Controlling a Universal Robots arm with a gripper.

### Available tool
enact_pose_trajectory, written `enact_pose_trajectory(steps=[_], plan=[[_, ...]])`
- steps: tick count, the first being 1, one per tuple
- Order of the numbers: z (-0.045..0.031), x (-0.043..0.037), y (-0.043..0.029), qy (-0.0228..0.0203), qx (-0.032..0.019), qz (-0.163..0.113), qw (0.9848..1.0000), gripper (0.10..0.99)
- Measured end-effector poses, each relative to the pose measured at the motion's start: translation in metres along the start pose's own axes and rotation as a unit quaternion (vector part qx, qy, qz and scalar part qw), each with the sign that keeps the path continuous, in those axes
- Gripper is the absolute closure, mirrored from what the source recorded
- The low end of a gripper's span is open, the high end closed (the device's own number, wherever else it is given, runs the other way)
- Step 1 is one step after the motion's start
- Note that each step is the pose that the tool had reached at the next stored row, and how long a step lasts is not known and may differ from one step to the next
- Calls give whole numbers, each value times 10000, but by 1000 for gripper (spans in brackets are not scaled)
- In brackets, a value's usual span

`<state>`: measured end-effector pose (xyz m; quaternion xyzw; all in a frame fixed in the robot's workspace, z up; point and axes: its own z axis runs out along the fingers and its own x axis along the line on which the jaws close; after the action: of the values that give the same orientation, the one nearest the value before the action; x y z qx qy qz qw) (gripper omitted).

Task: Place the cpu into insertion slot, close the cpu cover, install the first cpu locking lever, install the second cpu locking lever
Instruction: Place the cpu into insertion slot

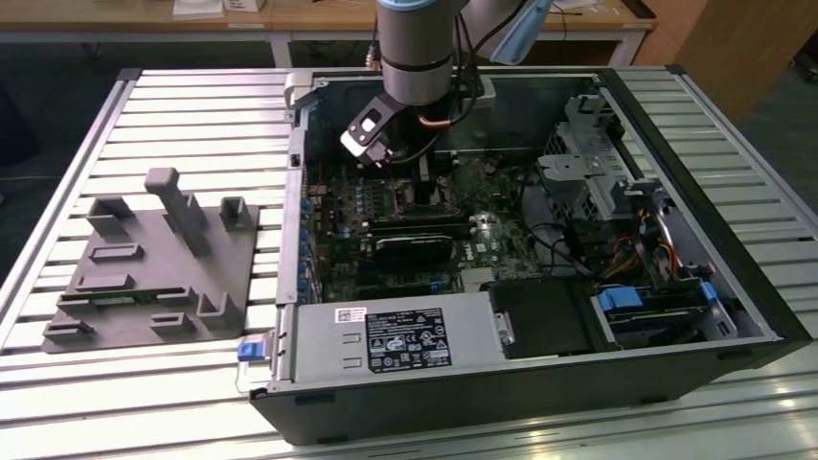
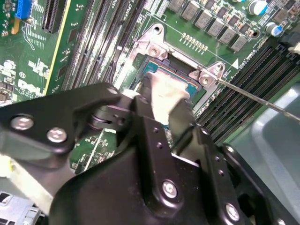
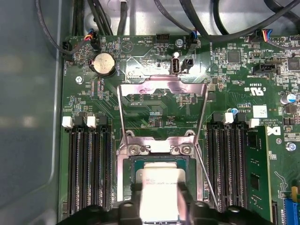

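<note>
Where the slatted metal counter (image 1: 192, 105) carries an open computer case (image 1: 511, 402), with a grey fixture (image 1: 153, 268) on the exterior view's left, the gripper (image 3: 159, 199) pinches the cpu (image 3: 158, 180) by its sides directly over the insertion slot (image 3: 135, 161); just beyond, the cpu cover (image 3: 161, 84) stands swung open, with wooden tables (image 1: 320, 17) farther back.

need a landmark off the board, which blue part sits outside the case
The blue piece on the outer corner of the case at the exterior view's left, by the grey labelled box; the other blue parts are inside it.
</note>
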<state>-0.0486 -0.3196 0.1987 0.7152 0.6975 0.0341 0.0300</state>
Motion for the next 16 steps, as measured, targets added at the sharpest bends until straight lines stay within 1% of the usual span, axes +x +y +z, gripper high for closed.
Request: enact_pose_trajectory(steps=[2,3,5,6,7,8,16], plan=[[0,0,0,1,-1,0,10000,784],[0,1,0,2,-1,0,10000,784],[0,1,1,3,-2,0,10000,898],[0,1,1,4,-2,0,10000,898],[0,1,1,3,-2,0,10000,961],[-1,1,1,3,-2,0,10000,980],[3,-1,-1,-2,1,0,10000,980]])
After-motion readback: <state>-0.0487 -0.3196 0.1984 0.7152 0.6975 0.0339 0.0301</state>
